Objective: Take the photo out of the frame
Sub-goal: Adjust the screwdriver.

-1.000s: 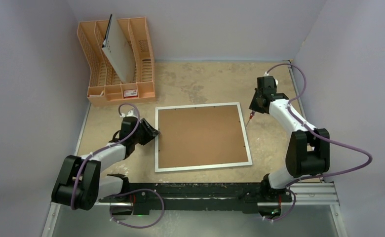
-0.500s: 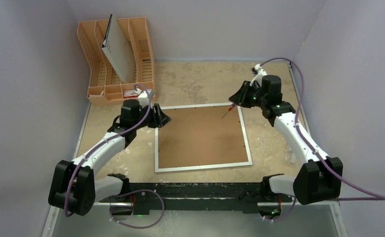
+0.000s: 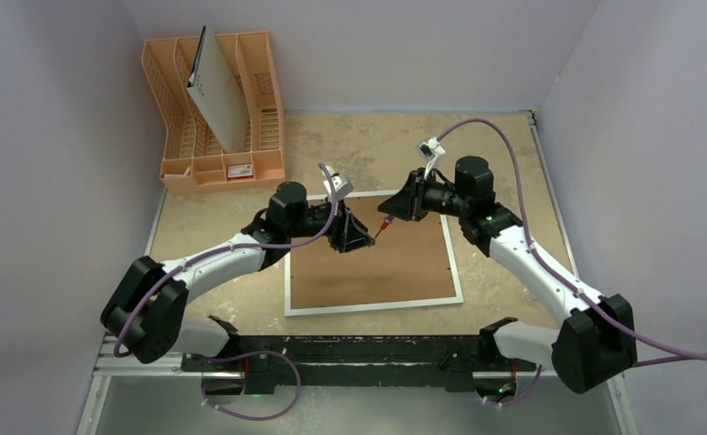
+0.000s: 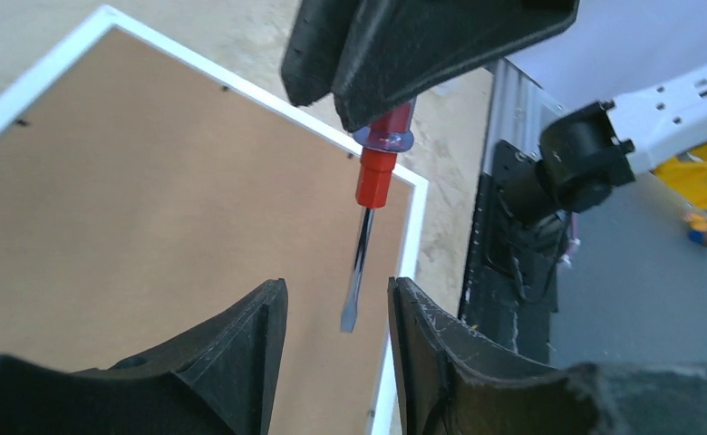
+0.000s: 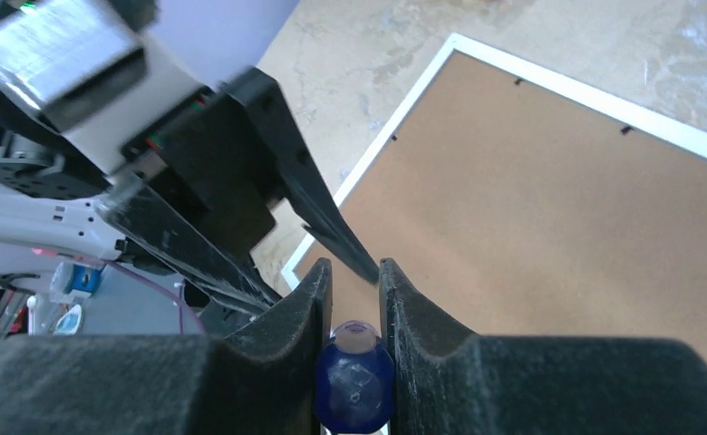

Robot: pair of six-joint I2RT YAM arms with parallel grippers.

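Note:
The frame point(image 3: 395, 272) lies flat on the table, brown back point(image 4: 132, 199) up, with a narrow white border. The photo is hidden. Over the frame's upper middle my right gripper point(image 3: 395, 210) is shut on a screwdriver point(image 3: 384, 226) with a red and blue handle point(image 5: 353, 381). It points down-left toward my left gripper point(image 3: 361, 237). In the left wrist view the blade point(image 4: 357, 281) hangs just beyond the open jaws point(image 4: 336, 308), in line with the gap and touching neither finger. Small dark tabs point(image 5: 518, 82) show along the frame's back edge point(image 5: 558, 199).
An orange plastic rack point(image 3: 214, 145) stands at the back left, with a grey-white board with small holes point(image 3: 216, 95) leaning in it. The black rail point(image 3: 377, 353) with both arm bases runs along the near edge. Sandy tabletop point(image 3: 350, 149) surrounds the frame.
Both arms have swung in from the frame's sides to meet over its upper middle. The right carried the screwdriver along. The left jaws have widened.

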